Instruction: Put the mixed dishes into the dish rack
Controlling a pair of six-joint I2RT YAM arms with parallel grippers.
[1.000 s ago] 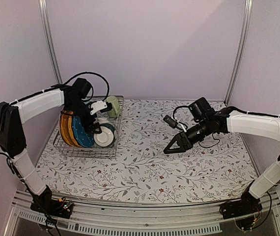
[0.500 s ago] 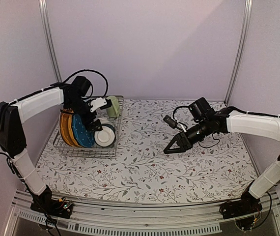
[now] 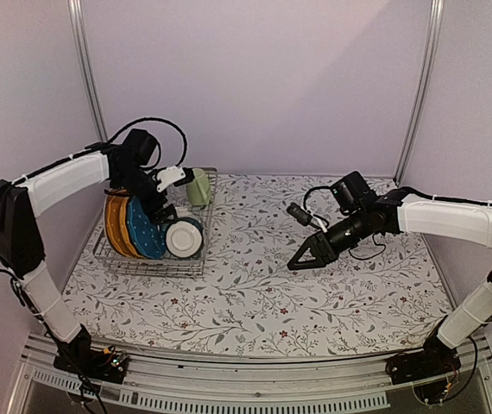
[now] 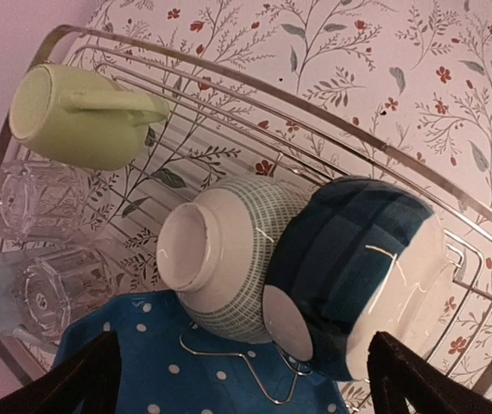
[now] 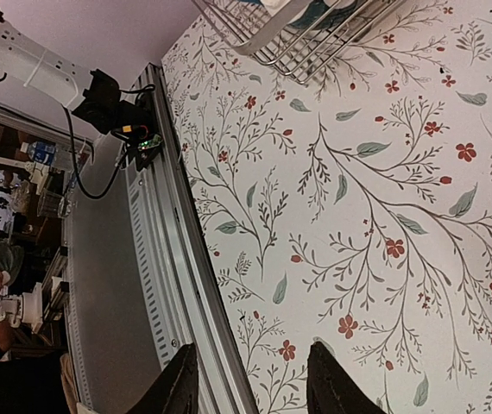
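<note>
The silver wire dish rack stands at the far left of the table. Yellow and blue dotted plates stand on edge in it, beside a bowl and a pale green mug. My left gripper hangs open just above the rack with nothing in it. In the left wrist view its fingers frame a light grid-patterned bowl, a dark-outside bowl, the blue dotted plate, the mug and a clear glass. My right gripper hovers open and empty over mid-table.
The floral tablecloth covers the table. In the right wrist view the rack's corner shows at the top, and the metal rail of the table's near edge runs along the left, beside my fingertips.
My left gripper has lifted a little up and back from the bowls in the rack, still open. The right arm has not moved.
</note>
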